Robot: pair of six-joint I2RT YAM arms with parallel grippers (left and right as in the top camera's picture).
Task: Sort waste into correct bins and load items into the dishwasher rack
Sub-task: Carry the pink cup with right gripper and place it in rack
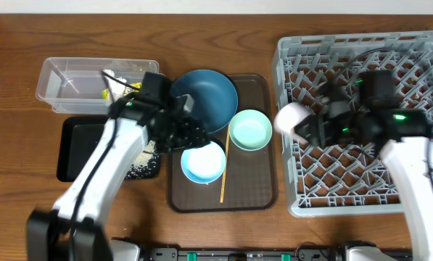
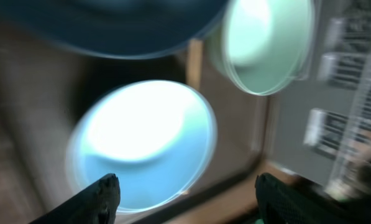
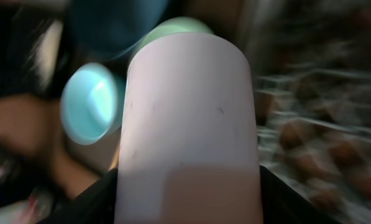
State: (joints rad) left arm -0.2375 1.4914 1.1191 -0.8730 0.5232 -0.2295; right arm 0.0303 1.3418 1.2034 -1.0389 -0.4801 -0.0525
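Note:
My left gripper (image 1: pixel 191 134) is open and empty, hovering over the light-blue bowl (image 1: pixel 203 162) on the brown serving tray; its fingertips (image 2: pixel 101 196) frame the bowl (image 2: pixel 148 140). Behind it lies the dark-blue plate (image 1: pixel 209 98), to its right the mint-green bowl (image 1: pixel 250 129) and the chopstick (image 1: pixel 224 174). My right gripper (image 1: pixel 307 129) is shut on the pinkish-white cup (image 1: pixel 292 119), held on its side at the left edge of the grey rack (image 1: pixel 419 58); the cup (image 3: pixel 191 112) fills the right wrist view. The clear tub (image 1: pixel 64 80) holds a white tissue (image 1: pixel 117 78) and a yellow wrapper (image 1: pixel 104 92).
The black tray (image 1: pixel 78 148) sits in front of the clear tub, with rice grains (image 1: pixel 142 168) at its right end. The brown serving tray (image 1: pixel 260 196) lies between the bins and the rack. My left arm crosses over the black tray.

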